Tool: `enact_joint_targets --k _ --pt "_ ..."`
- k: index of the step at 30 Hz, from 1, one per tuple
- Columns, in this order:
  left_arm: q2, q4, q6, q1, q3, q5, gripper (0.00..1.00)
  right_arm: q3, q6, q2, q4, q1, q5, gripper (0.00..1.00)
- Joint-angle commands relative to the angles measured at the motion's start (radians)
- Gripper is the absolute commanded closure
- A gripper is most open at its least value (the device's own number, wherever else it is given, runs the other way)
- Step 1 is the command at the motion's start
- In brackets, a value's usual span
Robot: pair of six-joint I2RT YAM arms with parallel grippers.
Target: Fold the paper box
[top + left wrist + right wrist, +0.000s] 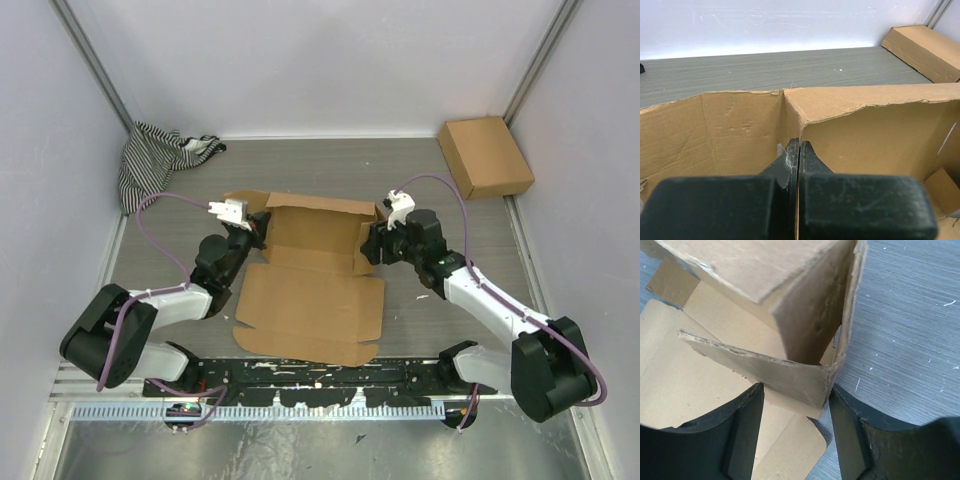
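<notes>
The paper box (310, 300) lies in the middle of the table (330, 165), half made: its far walls stand up toward 12 o'clock, while a broad flat panel with rounded corners stretches toward 6 o'clock. The left gripper (248, 232) sits at the box's 10 o'clock corner; in the left wrist view its jaws are pressed tight together where two standing walls meet, with a thin edge of cardboard pinched between them. The right gripper (372, 245) is at the box's 2 o'clock side, its jaws well apart around a bent corner of a side flap without clamping it. A smaller cardboard box (487, 157) rests at 2 o'clock and a striped cloth (160, 160) at 10 o'clock.
</notes>
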Motion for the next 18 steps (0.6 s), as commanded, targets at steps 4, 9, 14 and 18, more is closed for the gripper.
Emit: enact_joint_targets --k 4,9,14,18 --pt "-0.028 0.015 -0.007 -0.001 -0.015 0.018 1.0 0.086 0.005 0.009 0.03 0.105 0.248 0.39" --pt "-0.023 0.013 -0.006 -0.005 -0.023 0.016 1.0 0.09 0.019 -0.048 -0.027 0.11 0.237 0.35" --pt "-0.013 0.042 -0.015 -0.016 -0.052 0.004 1.0 0.082 0.032 -0.073 -0.067 0.11 0.238 0.35" --pt "-0.019 0.045 -0.008 -0.02 -0.071 0.005 1.0 0.04 0.044 -0.092 -0.061 0.11 0.23 0.35"
